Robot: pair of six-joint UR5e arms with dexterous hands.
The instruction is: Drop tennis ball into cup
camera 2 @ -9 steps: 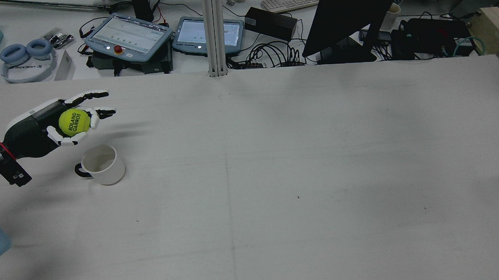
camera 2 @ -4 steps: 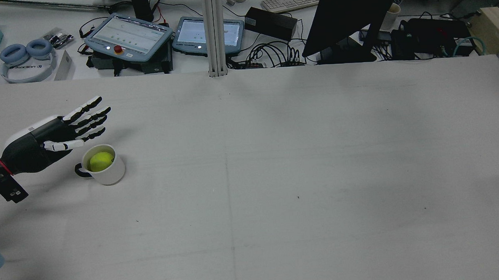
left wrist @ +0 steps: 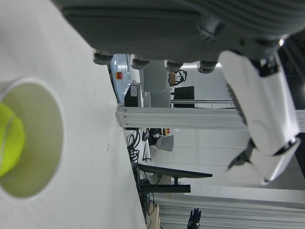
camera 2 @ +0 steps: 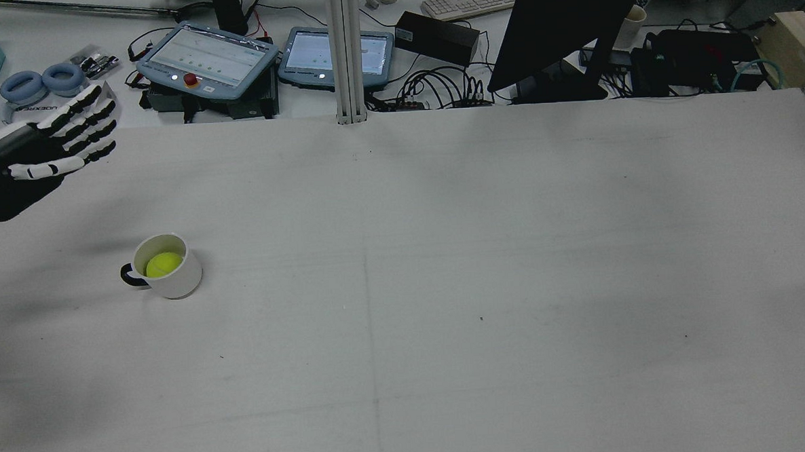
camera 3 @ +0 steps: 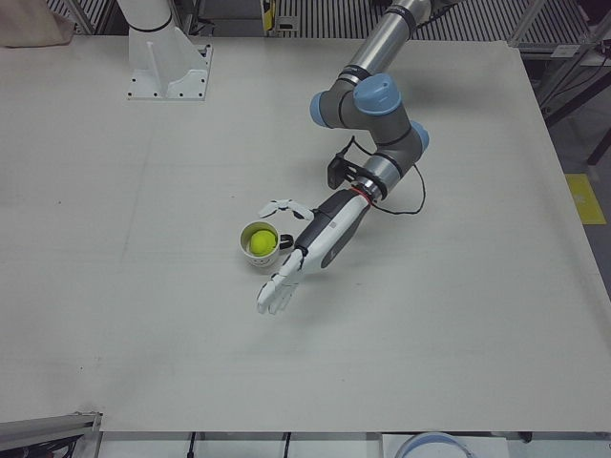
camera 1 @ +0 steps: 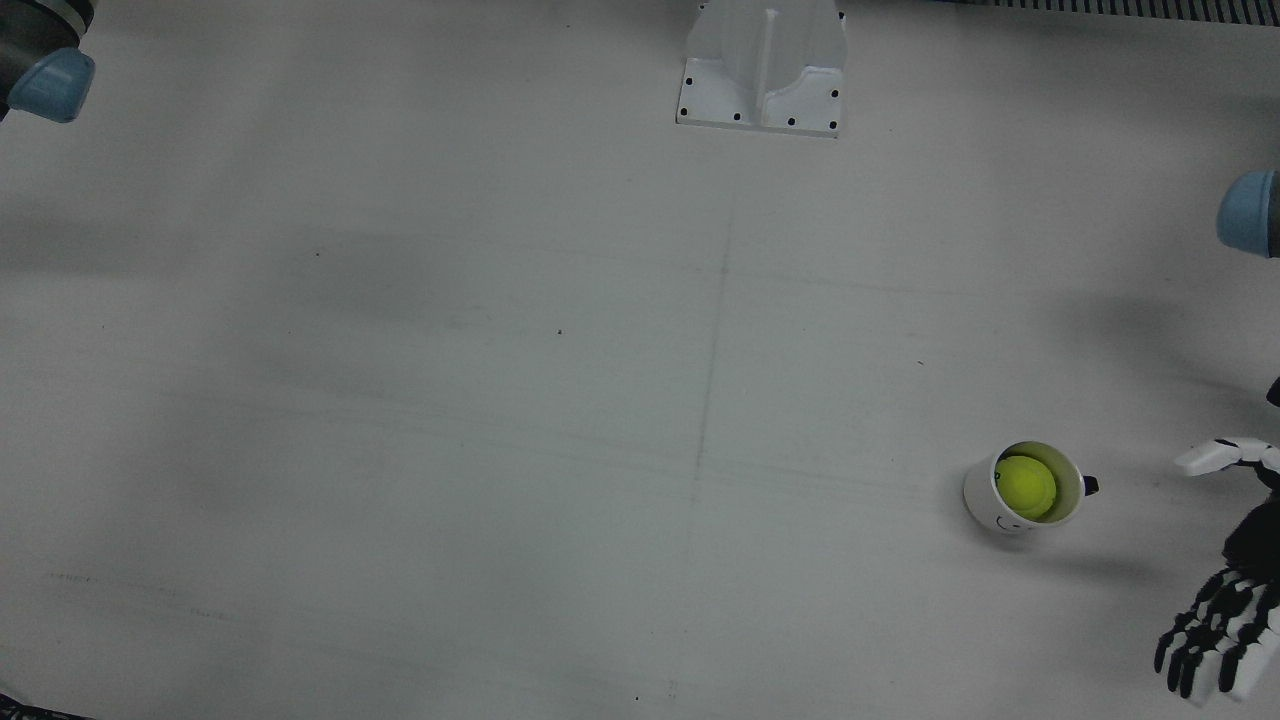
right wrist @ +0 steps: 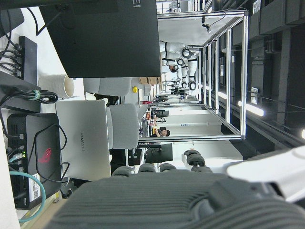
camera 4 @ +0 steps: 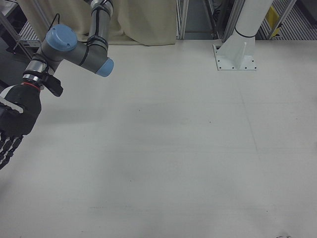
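The yellow-green tennis ball lies inside the white cup, which stands upright on the table's left side with its black handle to the left. The ball and cup also show in the front view, the left-front view (ball, cup) and the left hand view (ball, cup). My left hand is open and empty, fingers spread, off to the cup's far left; it also shows in the front view and left-front view. My right hand hangs open and empty at the right-front view's left edge.
A white pedestal stands at the table's robot-side edge. Behind the table's far edge are two teach pendants, a vertical aluminium post, a black monitor, headphones and cables.
One second ago my left hand held the ball above the cup. It opened, the ball dropped into the cup, and the hand has since drawn away up and to the left.
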